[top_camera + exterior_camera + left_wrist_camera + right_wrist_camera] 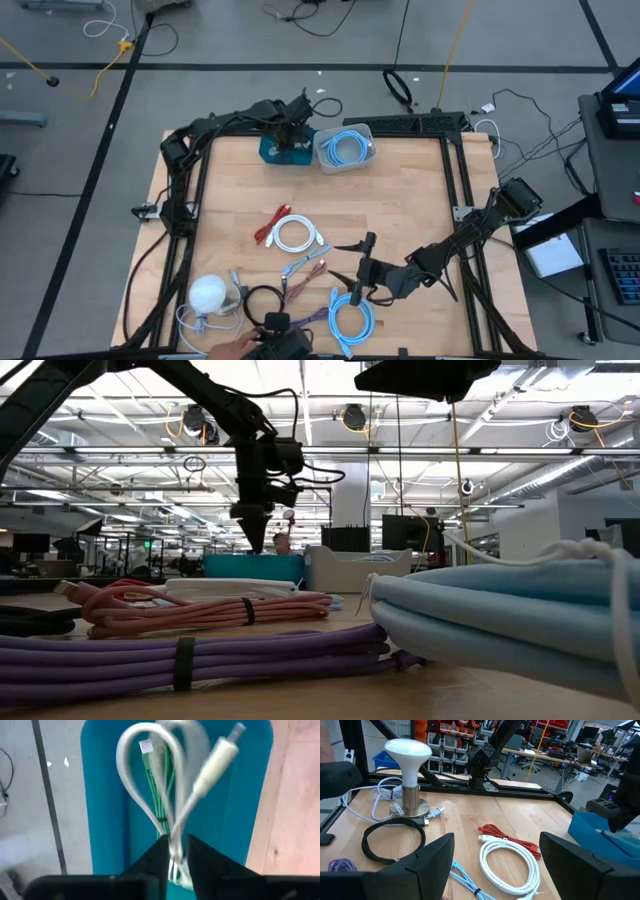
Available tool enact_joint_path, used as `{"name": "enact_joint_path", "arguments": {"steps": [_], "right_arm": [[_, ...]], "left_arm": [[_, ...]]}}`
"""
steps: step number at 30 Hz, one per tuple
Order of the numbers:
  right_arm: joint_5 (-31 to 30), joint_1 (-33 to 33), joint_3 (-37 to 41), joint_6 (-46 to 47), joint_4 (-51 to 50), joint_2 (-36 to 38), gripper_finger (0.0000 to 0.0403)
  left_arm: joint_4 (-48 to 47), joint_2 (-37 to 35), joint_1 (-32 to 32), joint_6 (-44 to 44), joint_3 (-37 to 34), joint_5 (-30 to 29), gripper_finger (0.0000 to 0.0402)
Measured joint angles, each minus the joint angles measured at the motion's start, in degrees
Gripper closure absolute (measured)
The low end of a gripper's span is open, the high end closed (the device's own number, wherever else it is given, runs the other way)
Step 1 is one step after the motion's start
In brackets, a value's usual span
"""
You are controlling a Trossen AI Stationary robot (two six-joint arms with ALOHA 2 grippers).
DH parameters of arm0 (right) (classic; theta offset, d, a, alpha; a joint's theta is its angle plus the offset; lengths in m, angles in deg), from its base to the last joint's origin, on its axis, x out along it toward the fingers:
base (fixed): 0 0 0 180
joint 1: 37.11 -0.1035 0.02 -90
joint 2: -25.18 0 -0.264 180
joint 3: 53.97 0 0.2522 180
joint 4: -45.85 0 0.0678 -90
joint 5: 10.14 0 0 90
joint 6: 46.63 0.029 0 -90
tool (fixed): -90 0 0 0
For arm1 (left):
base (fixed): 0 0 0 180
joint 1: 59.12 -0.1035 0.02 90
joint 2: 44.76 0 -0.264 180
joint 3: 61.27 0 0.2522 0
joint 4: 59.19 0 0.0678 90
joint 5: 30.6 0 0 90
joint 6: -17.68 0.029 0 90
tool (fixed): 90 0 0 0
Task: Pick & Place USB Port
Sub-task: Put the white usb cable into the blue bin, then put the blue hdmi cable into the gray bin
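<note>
My left gripper (290, 135) hangs over the teal bin (272, 150) at the table's far edge, shut on a white USB cable (135, 780) whose plug (215, 762) sticks out. A green cable (160, 795) lies inside the bin. In the low view this gripper (255, 525) hovers above the bin (255, 567). My right gripper (347, 268) is open near the table's near edge, above a light blue coiled cable (350, 318), touching nothing. Its wrist view shows a white coil (510, 857) and a red cable (507, 832) lying flat ahead. My left gripper pinches the white cable's bunched strands (175, 847) between its two fingertips, coming from above and pointing down. The loop and the plug stick up above the fingertips over the teal bin's opening; whether the lower end touches the bin I cannot tell.
A grey bin (345, 148) holding a blue cable stands right of the teal bin. Near the near edge lie a white lamp (208, 295), a black coil (262, 300), purple (180, 660) and pink (200, 610) cables. A person's hand (225, 348) shows at the near edge.
</note>
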Motion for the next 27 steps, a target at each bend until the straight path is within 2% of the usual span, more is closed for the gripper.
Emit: {"name": "enact_joint_path", "arguments": {"steps": [8, 11, 14, 17, 19, 22, 25, 27], "right_arm": [[-0.07, 0.01, 0.0, 0.0, 0.0, 0.0, 0.0119], [-0.09, 0.01, 0.0, 0.0, -0.07, 0.0, 0.0119], [-0.13, 0.01, 0.0, 1.39, -1.72, 0.0, 0.0119], [-0.11, 0.41, 0.0, 4.92, -5.58, 0.0, 0.0119], [-0.13, 0.87, 0.0, 7.34, -7.77, 0.0, 0.0119], [0.36, 1.58, 0.0, 10.61, -10.38, 0.0, 0.0119], [3.41, 2.61, 0.01, 12.98, -11.21, 0.0, 0.0119], [5.54, 3.43, 0.0, 14.35, -11.19, 0.0, 0.0119]], "left_arm": [[1.34, -0.76, 1.62, -1.63, 0.0, -2.01, 0.0259], [1.14, -2.39, 2.34, -1.74, 0.0, -5.74, 0.0244], [0.55, -6.1, 2.42, -2.71, -0.02, -5.59, 0.0237], [0.24, -12.04, 2.75, -4.49, -0.01, 0.03, 0.0238], [0.13, -16.5, 3.24, -7.18, -0.01, 5.91, 0.0241], [0.16, -23.78, 4.2, -13.43, 0.0, 18.46, 0.0246], [-0.14, -29.95, 6.87, -19.03, 0.04, 31.55, 0.0247], [-1.96, -32.99, 10.47, -21.34, 0.06, 35.82, 0.0247]]}}
